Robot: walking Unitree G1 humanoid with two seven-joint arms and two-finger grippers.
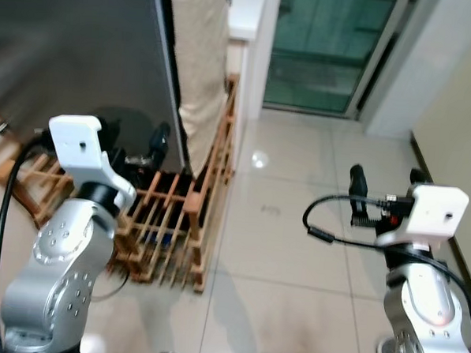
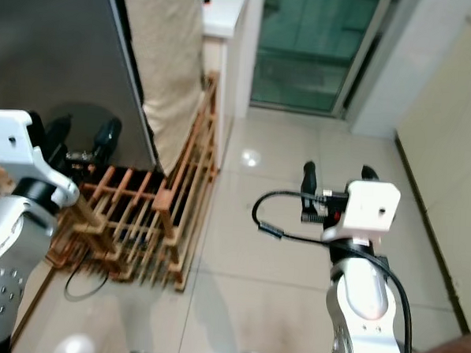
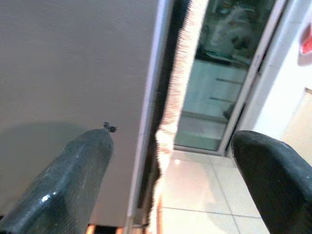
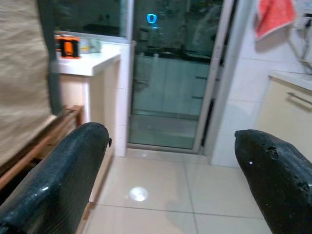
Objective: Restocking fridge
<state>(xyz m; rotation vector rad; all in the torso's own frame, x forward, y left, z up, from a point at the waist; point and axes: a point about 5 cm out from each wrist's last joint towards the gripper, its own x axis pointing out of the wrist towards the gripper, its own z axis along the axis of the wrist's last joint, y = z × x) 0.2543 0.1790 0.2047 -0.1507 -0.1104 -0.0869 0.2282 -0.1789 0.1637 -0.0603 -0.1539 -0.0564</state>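
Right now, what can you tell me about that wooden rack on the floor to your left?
The wooden rack is a low lattice of reddish-brown slats and posts forming rows of open slots, like a wine rack. It sits on the pale tiled floor, running along the foot of the grey fridge and a beige cloth that hangs down behind its far end. Its slots look dark; I cannot tell whether anything is in them. A black cable lies by its near edge. The left gripper hovers above it, not touching.

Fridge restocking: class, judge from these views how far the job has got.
Nothing looks done yet. The grey fridge is shut. In hand: nothing; the left claw hovers open by the fridge front, the right claw open over the tiled floor. Left: opening, fetching, loading. Nearby stands a wooden rack.
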